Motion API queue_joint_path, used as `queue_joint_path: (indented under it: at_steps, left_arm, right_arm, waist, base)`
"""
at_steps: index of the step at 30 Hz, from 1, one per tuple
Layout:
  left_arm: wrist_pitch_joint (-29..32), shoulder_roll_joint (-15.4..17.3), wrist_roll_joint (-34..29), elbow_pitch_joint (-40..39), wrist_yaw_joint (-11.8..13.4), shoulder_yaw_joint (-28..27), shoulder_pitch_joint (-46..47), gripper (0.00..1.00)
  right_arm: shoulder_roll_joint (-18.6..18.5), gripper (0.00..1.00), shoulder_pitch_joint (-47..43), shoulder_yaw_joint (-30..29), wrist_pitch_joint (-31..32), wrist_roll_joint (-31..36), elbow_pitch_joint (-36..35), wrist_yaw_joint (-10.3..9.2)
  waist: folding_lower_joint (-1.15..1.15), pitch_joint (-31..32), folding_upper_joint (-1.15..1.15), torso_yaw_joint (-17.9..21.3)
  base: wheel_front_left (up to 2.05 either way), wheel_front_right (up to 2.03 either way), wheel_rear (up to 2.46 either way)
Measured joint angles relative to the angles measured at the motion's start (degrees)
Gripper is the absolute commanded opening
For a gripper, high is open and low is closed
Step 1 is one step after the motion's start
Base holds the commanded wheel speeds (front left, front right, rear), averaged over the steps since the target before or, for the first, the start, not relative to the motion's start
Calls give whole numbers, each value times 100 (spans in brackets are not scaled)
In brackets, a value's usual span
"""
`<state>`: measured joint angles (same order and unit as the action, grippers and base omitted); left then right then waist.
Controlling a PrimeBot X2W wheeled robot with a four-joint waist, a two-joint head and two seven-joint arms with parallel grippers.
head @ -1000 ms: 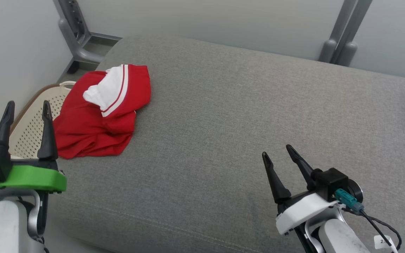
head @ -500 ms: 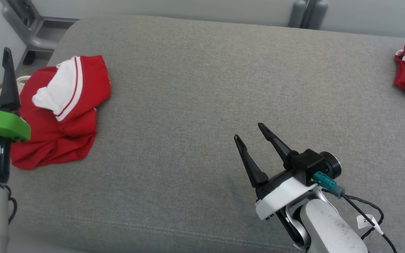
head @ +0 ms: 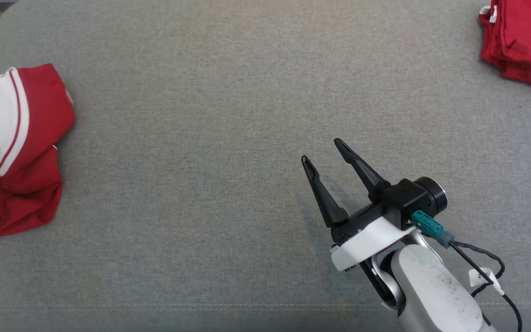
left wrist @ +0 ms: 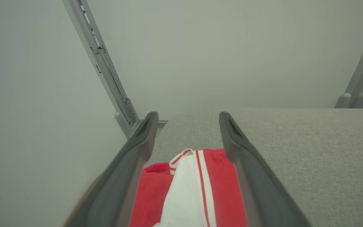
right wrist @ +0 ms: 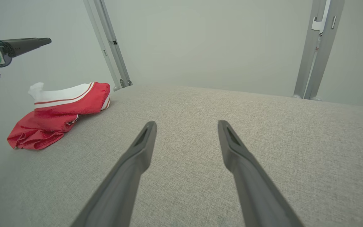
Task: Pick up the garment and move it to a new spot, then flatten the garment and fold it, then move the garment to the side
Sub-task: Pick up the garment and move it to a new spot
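A crumpled red garment [head: 21, 152] with a white, red-striped panel lies at the left end of the grey cushion [head: 228, 92]. It also shows in the left wrist view [left wrist: 194, 189] and in the right wrist view [right wrist: 61, 110]. My left gripper [left wrist: 187, 118] hovers above the garment, open, with the cloth seen between its fingers but apart from them. My right gripper [head: 322, 151] stands open over the bare middle of the cushion, holding nothing; its fingers spread wide in its own wrist view [right wrist: 186, 124].
A folded pile of red clothes [head: 523, 41] sits at the cushion's far right corner. Grey metal frame posts [right wrist: 318, 47] stand behind the cushion against a pale wall. The cushion's front seam [head: 247, 306] runs along the near edge.
The head camera has tilted down and turned right, so the garment now shows at the left edge and the red pile shows more fully. Both grippers stay open.
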<state>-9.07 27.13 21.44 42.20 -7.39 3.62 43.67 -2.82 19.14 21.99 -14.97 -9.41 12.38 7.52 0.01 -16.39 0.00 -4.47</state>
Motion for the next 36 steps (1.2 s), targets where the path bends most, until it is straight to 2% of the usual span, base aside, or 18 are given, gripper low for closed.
queue_joint_path:
  at_steps: [6,10,16,26,30,31,32,36]
  left_arm:
    - [36,248,293,737,-1,225,253,100]
    - [299,287,501,1143,-1,459,406,100]
    - [359,409,720,1606,-1,727,512,100]
    - [1325,279,1300,2291,-1,1032,549,100]
    - [1352,276,1443,2307,-1,1118,577,100]
    - [1316,279,1443,2317,-1,1159,576,47]
    - [1226,293,1437,2332,-1,1188,576,0]
    - [1056,300,1455,2326,-1,1296,556,0]
  right_arm:
    - [-2,100,56,-33,-1,44,-58,0]
    - [-1,100,78,-56,-2,59,-71,0]
    - [0,100,114,-64,4,92,-77,0]
    - [0,100,124,-4,111,108,-116,0]
    - [0,100,125,11,163,125,-132,0]
    - [0,100,126,14,175,130,-133,0]
    - [0,100,127,15,176,140,-134,0]
    - [0,100,144,12,178,146,-135,0]
  waist:
    - [0,-307,0,211]
    - [0,-449,0,304]
    - [0,-535,0,332]
    - [0,-569,0,341]
    - [0,-566,0,349]
    - [0,-564,0,353]
    - [0,-561,0,358]
    - [-1,-544,0,368]
  base:
    - [0,0,0]
    - [0,0,0]
    - [0,0,0]
    - [0,0,0]
    - [0,0,0]
    - [0,0,0]
    - [0,0,0]
    - [0,0,0]
